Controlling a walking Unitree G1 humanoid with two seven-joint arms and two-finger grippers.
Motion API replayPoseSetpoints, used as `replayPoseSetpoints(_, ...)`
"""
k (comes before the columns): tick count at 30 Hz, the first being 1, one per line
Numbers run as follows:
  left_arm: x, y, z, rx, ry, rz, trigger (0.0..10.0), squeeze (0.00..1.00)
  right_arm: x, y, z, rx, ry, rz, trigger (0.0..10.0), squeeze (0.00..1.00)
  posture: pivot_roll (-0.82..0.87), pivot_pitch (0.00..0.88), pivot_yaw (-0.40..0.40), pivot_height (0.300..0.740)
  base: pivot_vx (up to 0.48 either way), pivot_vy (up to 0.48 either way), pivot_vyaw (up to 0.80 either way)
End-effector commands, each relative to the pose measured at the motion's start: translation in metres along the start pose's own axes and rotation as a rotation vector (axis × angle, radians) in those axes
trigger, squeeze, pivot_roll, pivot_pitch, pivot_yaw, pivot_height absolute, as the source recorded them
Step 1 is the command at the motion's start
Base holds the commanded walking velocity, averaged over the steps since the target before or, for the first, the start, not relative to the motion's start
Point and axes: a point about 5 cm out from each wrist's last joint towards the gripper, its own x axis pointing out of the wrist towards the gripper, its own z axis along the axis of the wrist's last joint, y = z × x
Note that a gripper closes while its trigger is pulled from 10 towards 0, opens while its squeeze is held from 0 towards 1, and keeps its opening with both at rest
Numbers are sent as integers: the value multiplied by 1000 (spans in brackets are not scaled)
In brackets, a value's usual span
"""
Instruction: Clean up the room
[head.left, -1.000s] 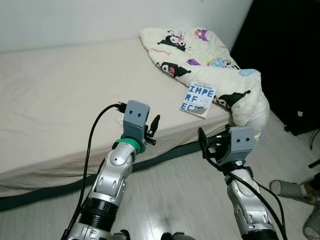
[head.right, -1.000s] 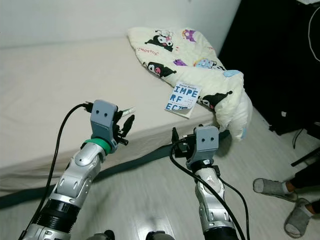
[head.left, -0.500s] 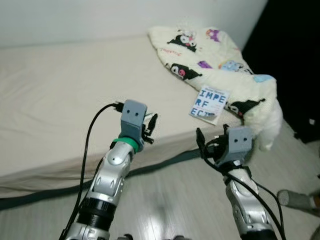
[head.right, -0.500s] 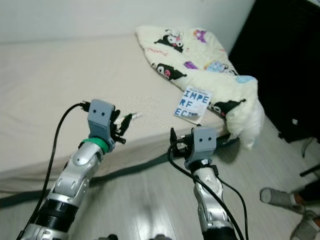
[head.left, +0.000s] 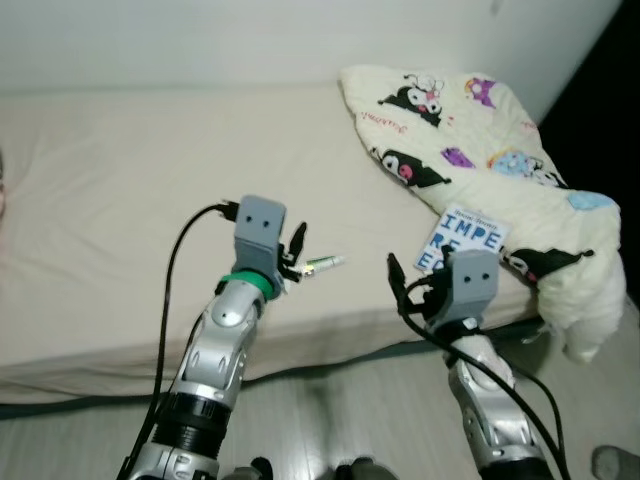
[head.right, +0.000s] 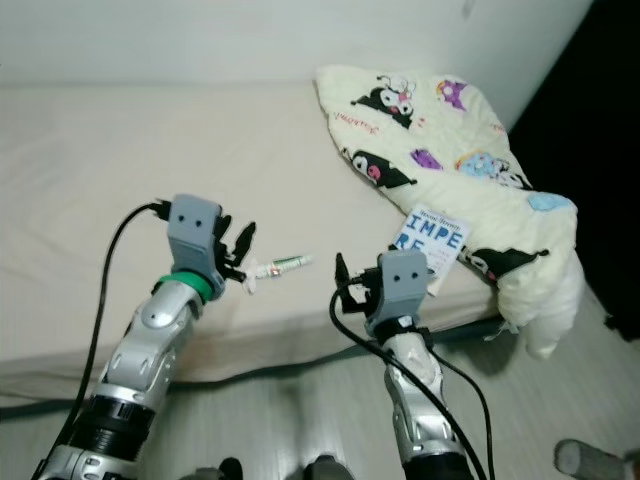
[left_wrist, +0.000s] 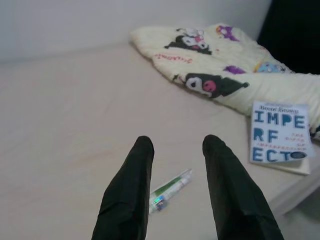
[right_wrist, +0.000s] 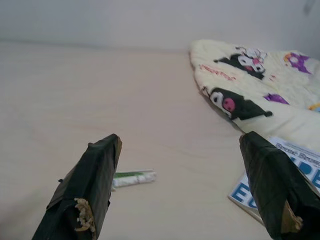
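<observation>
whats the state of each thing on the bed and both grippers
tube: lying flat on the bed, not held
book: closed, cover up, near the bed edge
blanket: bunched up, one end hanging off the bed
left gripper: open, short of the tube
right gripper: open wide, holding nothing

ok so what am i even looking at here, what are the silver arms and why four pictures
It is a humanoid house robot, seen through its own cameras. Two pictures come from its head, looking down at its silver arms. The other two come from its wrists, looking along each claw's black fingers. Before it lies a bed with a cartoon-print blanket, a blue-lettered book and a small tube. The left claw hangs open near the tube; the right claw is open too. Neither holds anything.
</observation>
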Motion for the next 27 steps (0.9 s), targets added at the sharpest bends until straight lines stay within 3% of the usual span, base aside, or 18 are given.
replayPoseSetpoints(1, -1, -3, -5, 1, 15, -7, 10000, 0, -3, -3, -4, 6, 16, -14, 10000, 0, -54, 138, -5, 740, 368, 0, 0)
replayPoseSetpoints(15, -1, -2, -5, -11, 16, -2, 10000, 0, -4, -2, -5, 9, 20, -12, 10000, 0, -54, 138, -5, 740, 362, 0, 0)
replayPoseSetpoints(27, -2, -3, -4, -14, 8, -7, 10000, 0, -4, -2, -5, 9, 23, -12, 10000, 0, -53, 139, -4, 740, 0, 0, 0)
